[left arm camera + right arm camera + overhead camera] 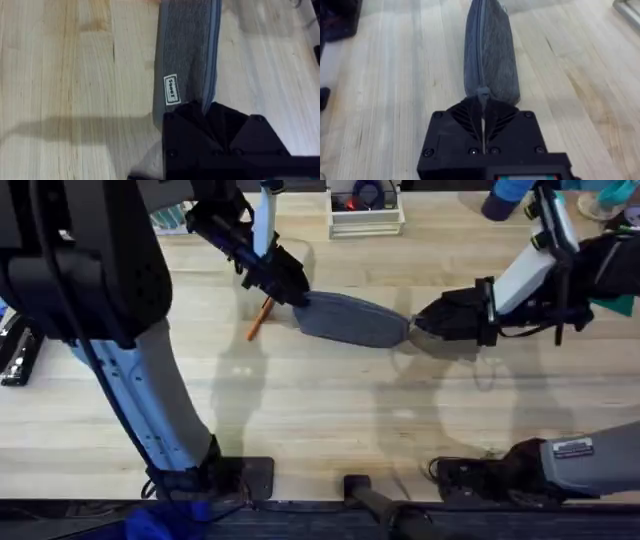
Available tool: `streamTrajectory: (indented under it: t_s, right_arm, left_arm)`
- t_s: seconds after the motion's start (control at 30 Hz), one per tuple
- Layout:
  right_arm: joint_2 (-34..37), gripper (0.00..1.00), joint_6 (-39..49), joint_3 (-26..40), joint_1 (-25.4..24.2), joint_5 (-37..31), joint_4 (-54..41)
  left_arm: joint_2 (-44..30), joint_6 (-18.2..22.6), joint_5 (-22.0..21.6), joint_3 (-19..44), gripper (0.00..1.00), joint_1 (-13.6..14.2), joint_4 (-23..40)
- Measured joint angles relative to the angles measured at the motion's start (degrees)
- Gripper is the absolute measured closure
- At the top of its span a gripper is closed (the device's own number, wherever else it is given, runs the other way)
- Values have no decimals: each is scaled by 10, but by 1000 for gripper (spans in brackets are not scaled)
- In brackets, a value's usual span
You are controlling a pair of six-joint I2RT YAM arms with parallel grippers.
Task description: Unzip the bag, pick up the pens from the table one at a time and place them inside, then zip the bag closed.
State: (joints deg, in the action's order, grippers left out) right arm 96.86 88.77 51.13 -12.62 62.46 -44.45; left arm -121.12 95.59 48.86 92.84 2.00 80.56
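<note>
Item 1: light wood plank surface (330, 410) with visible grain. Broad bare stretch between the pouch and the arm bases at the near edge; bare wood also on either long side of the pouch in both wrist views.

Item 2: oblong blue-grey fabric pencil pouch (350, 320) with rounded ends, lying mid-surface toward the far half, long axis running left to right, slightly slanted. Zipper line runs along its upper ridge in the right wrist view (487, 55). A small white label sits on its side panel in the left wrist view (187, 55).

Item 3: thin orange stick pen (260, 318), lying on the surface just beside the pouch's left end, partly under the left arm.

Item 4: left end effector (290, 288), black, at the pouch's left end, fingers pressed together on the fabric there (207, 112).

Item 5: right end effector (422, 320), black, at the pouch's right end, fingers pinched on the small grey zipper tab (483, 94).

Item 6: white tray (366, 215) at the far edge, well apart from the pouch.
</note>
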Motion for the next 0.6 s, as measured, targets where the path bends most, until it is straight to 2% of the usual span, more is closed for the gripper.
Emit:
streamTrajectory:
  t_s: [0.6]
  right_arm:
    - [0,972,0,0,0,48,-1]
  left_arm:
    - [0,0,0,0,959,0,0]
